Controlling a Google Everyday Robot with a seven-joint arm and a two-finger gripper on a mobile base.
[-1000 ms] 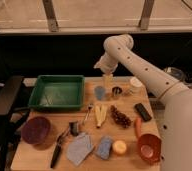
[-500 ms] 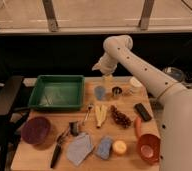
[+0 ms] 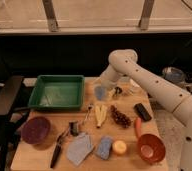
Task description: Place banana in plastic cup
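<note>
The green tray (image 3: 56, 92) sits at the far left of the counter (image 3: 49, 116), its floor in plain view. The plastic cup (image 3: 100, 93) stands just right of the tray; what is inside it cannot be made out. A small metal cup (image 3: 118, 91) stands a little further right. The maroon bowl (image 3: 35, 130) lies at the near left with a dark inside. The orange cup (image 3: 150, 148) stands at the near right corner, close to the counter's edge, with a pale spot on its bottom.

The banana (image 3: 100, 115) lies on the counter just near of the plastic cup, apart from it. It lies lengthwise from far to near, between a spoon (image 3: 87, 113) on its left and the grape bunch (image 3: 121, 118) on its right. The carrot (image 3: 138, 126) and a black block (image 3: 142, 111) lie right of the grapes. Along the near edge are a black-handled tool (image 3: 56, 153), a grey cloth (image 3: 79, 148), a blue sponge (image 3: 104, 147) and a yellow puck (image 3: 119, 146). Bare wood shows between the tray and the maroon bowl, and a smaller patch just near of the banana.

The gripper (image 3: 105, 84) hangs at the end of the white arm (image 3: 139, 75), above and to the right of the plastic cup. Its fingers are spread apart and nothing is between them. Compared with a second ago, the arm's elbow and wrist have come down and the gripper is now closer to the cup's rim. The things on the counter lie where they did.
</note>
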